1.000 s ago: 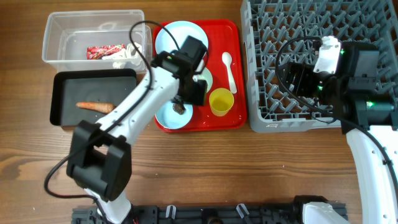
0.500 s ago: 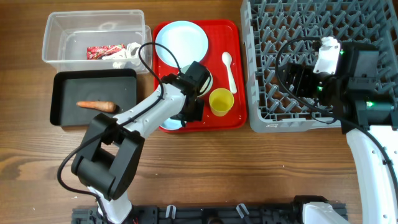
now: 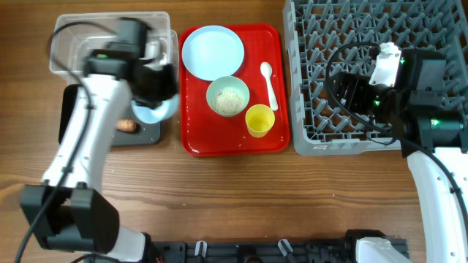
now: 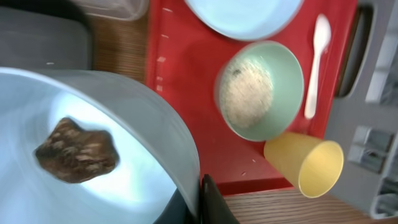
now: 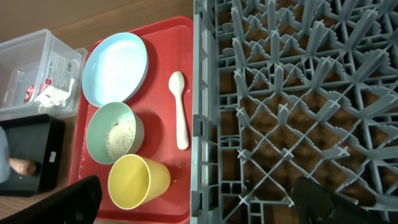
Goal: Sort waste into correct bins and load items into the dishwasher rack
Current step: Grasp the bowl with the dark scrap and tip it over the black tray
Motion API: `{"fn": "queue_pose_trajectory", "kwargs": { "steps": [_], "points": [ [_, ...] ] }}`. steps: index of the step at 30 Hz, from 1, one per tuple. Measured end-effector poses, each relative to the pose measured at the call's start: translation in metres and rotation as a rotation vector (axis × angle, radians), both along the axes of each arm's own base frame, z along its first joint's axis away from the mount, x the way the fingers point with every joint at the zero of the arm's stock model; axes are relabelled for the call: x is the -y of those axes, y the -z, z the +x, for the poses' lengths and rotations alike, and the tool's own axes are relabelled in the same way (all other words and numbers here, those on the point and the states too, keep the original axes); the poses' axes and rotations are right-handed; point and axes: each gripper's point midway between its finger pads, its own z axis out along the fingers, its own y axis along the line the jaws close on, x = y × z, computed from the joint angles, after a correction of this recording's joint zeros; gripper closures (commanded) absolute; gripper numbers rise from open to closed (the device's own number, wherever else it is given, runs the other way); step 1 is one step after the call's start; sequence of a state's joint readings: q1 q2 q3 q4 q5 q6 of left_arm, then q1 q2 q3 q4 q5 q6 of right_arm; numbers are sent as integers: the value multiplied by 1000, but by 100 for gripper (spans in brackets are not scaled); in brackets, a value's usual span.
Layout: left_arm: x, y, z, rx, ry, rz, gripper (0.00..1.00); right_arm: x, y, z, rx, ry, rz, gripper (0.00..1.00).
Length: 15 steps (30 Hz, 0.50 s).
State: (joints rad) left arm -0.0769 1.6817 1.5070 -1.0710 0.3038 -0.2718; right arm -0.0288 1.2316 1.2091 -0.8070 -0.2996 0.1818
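Since the earlier frame, my left hand (image 4: 200,198) has been carrying the blue bowl (image 3: 153,111) off the red tray (image 3: 194,142). It is now holding the bowl over the end of the black tray (image 3: 69,109) nearest the red tray. The hand is clamping the bowl's rim, and the lump (image 4: 76,150) is lying inside.

Step in hand: I am judging this to be binning the lump. The next move is calling for tipping the bowl well inside the black tray's edge. My right hand (image 3: 349,93) is hanging, spread wide, over the rack (image 3: 314,139).
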Motion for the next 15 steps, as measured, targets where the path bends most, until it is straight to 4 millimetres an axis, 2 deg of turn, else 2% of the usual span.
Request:
{"fn": "queue_pose_trajectory", "kwargs": {
  "steps": [3,6,11,15],
  "points": [
    [-44,-6,10,17,-50,-219,96,0,0,0,-1,1,1,0],
    [-72,-12,12,45,-65,-512,96,0,0,0,-1,1,1,0],
    [-100,-26,20,100,-145,-904,96,0,0,0,0,1,1,0],
    [-109,-46,25,134,-188,-1080,96,0,0,0,0,1,1,0]
  ]
}}
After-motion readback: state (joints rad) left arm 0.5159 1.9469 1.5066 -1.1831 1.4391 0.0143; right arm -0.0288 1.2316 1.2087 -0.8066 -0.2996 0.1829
